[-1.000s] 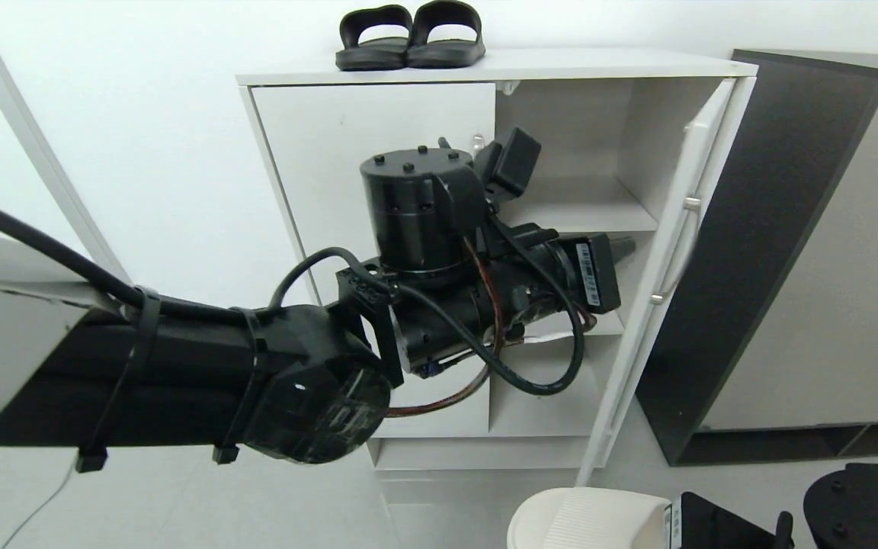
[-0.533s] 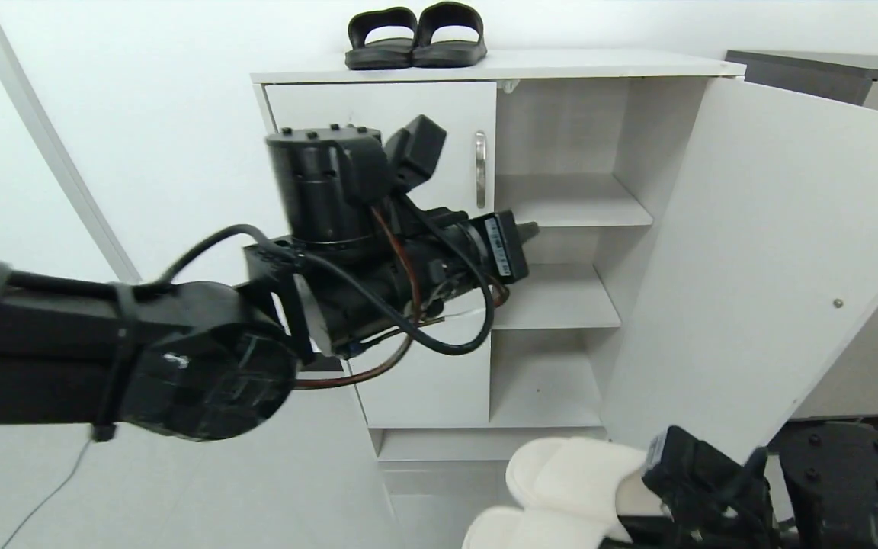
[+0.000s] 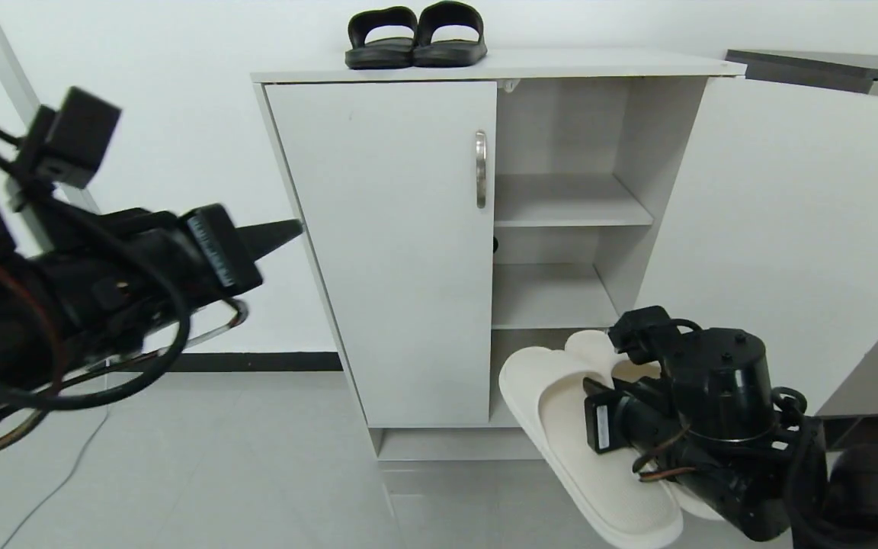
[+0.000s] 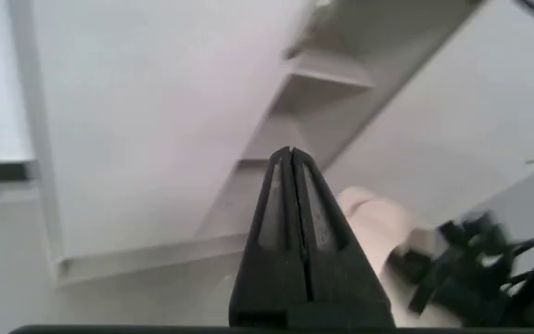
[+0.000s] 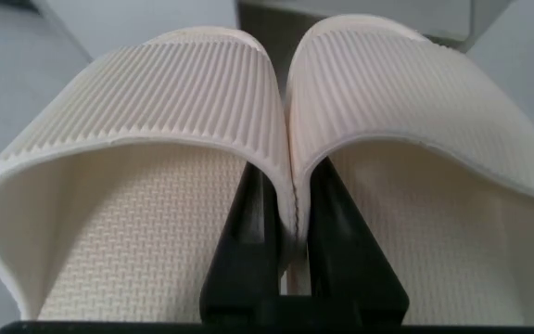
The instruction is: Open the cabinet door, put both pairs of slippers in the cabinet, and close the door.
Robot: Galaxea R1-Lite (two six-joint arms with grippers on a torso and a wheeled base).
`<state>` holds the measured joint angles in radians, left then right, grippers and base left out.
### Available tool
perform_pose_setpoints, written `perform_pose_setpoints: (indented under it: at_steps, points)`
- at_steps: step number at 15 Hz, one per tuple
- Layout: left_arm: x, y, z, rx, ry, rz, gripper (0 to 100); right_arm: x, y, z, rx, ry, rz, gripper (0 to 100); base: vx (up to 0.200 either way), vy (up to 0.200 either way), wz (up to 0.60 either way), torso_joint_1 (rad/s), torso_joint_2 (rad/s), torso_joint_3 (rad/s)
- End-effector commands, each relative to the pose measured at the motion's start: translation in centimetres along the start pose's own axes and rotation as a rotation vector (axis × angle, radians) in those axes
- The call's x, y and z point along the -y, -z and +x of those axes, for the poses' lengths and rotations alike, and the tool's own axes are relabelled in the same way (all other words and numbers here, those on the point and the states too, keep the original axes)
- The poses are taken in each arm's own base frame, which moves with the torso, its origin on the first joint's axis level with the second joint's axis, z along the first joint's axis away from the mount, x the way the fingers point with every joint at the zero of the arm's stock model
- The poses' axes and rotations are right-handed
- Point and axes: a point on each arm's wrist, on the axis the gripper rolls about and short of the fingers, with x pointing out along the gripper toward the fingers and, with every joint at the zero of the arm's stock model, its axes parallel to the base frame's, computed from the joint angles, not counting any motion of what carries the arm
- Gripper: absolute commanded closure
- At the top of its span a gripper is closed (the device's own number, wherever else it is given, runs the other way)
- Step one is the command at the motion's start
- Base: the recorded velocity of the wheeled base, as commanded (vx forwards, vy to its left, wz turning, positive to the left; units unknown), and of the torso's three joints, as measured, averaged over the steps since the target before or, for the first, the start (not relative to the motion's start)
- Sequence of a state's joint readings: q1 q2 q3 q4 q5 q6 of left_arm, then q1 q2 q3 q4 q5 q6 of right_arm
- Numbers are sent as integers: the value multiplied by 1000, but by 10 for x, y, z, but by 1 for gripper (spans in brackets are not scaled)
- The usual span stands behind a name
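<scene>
The white cabinet [image 3: 485, 67] has its right door [image 3: 789, 229] swung wide open and its left door [image 3: 393, 252] closed. A black pair of slippers [image 3: 414, 36] sits on top of it. My right gripper [image 3: 599, 396] is shut on the white pair of slippers [image 3: 576, 412], low in front of the open bottom compartment. In the right wrist view its fingers [image 5: 248, 232] pinch the touching inner walls of both white slippers [image 5: 137, 186]. My left gripper [image 3: 286, 227] is shut on nothing, left of the cabinet at mid height; its closed tips [image 4: 291, 176] point toward the cabinet.
Shelves [image 3: 561, 206] divide the open right half into compartments. A dark grey cabinet [image 3: 828, 65] stands behind the open door. A light grey cable [image 3: 50, 488] lies on the grey floor at the left, below a black baseboard [image 3: 271, 361].
The right door has swung fully open. My left arm has pulled back left, away from the cabinet front. My right arm has risen with the white slippers toward the bottom compartment.
</scene>
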<state>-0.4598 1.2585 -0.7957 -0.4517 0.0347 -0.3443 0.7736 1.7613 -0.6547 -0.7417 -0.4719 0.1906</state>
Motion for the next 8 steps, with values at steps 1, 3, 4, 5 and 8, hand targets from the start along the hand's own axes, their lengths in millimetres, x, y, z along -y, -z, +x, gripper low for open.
perform_pose_setpoints:
  at_steps: [1,3,4,5,8]
  points:
    - [-17,5,-67,55,-153,23,100,0,-6,23,22,82,66,100,0,0,0,0,0,0]
    - [-30,21,-99,79,-343,28,100,5,-10,25,38,120,77,100,0,0,0,0,0,0]
    - [-34,26,-119,141,-419,25,100,5,-12,25,49,144,79,100,0,0,0,0,0,0]
    - [-38,37,-142,184,-485,30,100,4,-12,28,56,174,79,100,0,0,0,0,0,0]
    - [-48,77,-188,206,-677,99,100,3,-11,31,55,195,74,100,0,0,0,0,0,0]
